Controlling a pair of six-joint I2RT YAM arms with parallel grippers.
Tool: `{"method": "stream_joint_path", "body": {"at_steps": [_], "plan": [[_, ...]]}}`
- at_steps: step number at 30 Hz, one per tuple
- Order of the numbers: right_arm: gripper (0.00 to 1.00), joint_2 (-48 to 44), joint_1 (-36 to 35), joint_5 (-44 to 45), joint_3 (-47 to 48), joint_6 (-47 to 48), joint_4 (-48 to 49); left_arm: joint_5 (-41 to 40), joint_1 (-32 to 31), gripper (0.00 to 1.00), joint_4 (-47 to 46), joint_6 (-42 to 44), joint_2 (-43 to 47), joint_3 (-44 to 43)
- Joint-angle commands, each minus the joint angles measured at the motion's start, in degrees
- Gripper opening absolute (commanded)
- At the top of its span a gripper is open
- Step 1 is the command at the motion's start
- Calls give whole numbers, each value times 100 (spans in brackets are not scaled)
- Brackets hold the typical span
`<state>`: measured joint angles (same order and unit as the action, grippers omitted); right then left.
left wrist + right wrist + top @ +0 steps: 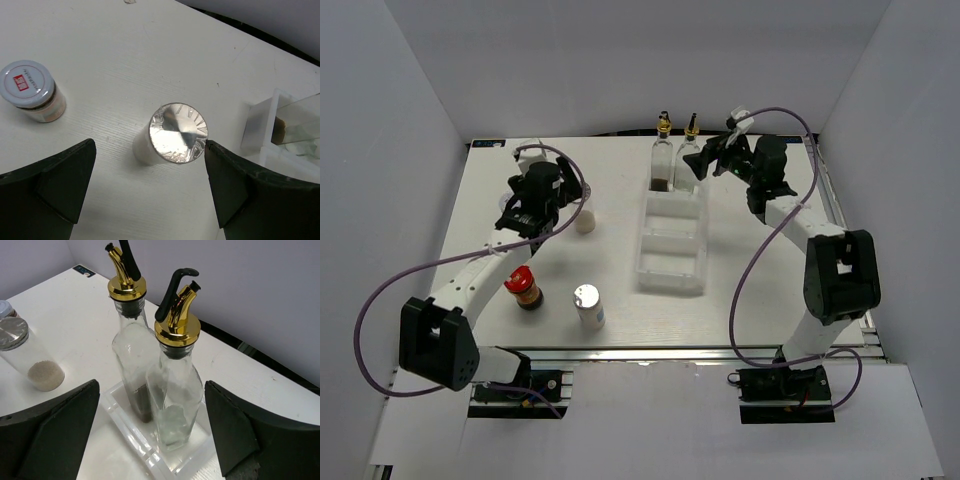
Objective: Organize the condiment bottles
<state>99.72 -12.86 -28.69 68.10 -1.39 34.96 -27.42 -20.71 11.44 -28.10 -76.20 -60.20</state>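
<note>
White arm links, black joints — looping purple cables

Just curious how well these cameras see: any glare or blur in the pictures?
Left wrist: the shaker's silver lid throws a bright glare patch. Right wrist: the two glass bottles are sharp, with small highlights on their gold tops. Top external: light is even, shadows on the table faint.

I'm seeing the white table carrying a clear compartmented tray right of centre. Left of it, a red-capped brown jar and a silver-lidded shaker are standing upright near each other toward the near edge. A second shaker and a white-lidded jar are standing farther back.
</note>
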Motion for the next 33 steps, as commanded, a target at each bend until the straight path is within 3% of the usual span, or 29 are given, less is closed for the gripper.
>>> {"method": "stream_joint_path", "body": {"at_steps": [1,5,12,18,21,22,28,29,33], "plan": [[89,-435,21,310,-94,112,-620,534,32,98,104,295,-306,-412],[89,-892,21,478,-463,43,-868,966,32,98,-46,665,-692,-571],[89,-1604,21,427,-1236,-827,-280,958,32,98,16,1034,-1413,-975],[89,-2439,21,609,-1965,-889,-613,844,32,98,77,1236,-1915,-1379],[89,-3027,21,933,-2502,-1021,-639,922,32,80,78,1254,-2091,-1511],[89,-3316,21,1031,-2720,-1030,-692,975,32,60,77,1263,-2091,-1529],[90,-4354,21,1962,-3205,-1258,-1114,1186,23,5,191,1158,-1785,-1748],[89,-4452,21,2068,-3310,-1293,-1140,1221,14,0,218,1105,-1723,-1793],[89,-4909,21,2613,-3636,-1347,-1167,1529,-292,0,201,1157,-1415,-1995]]}}
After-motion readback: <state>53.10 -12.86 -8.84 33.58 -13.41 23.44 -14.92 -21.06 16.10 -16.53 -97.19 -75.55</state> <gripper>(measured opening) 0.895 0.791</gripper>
